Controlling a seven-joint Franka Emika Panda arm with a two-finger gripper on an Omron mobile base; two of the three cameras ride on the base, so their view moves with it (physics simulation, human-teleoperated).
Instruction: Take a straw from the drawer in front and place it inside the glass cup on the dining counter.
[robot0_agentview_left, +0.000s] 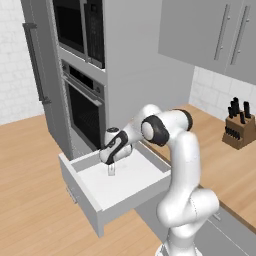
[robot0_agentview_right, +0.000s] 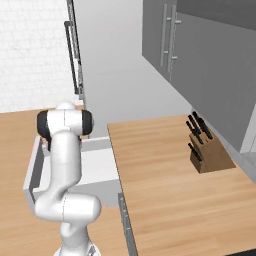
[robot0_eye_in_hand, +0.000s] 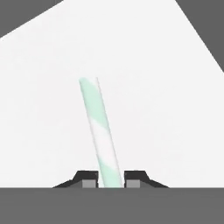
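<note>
Two dark fingertips (robot0_eye_in_hand: 89, 178) of the gripper (robot0_eye_in_hand: 111, 180) press against a mint-and-white striped straw (robot0_eye_in_hand: 99, 131) at the bottom centre of the hand view, jaws narrowed to the straw's width (it leans toward the upper left). In the left base view's centre, the gripper (robot0_agentview_left: 111, 170) hangs inside the open drawer (robot0_agentview_left: 125, 197).

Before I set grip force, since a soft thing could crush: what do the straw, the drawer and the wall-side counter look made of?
The straw looks like matte paper or thin plastic, going by its mint and white spiral stripes with no shine. The drawer looks like painted board or laminate: flat light-grey front, plain white inside, no grain. The counter looks like light wood with a satin finish, showing faint plank grain.
</note>
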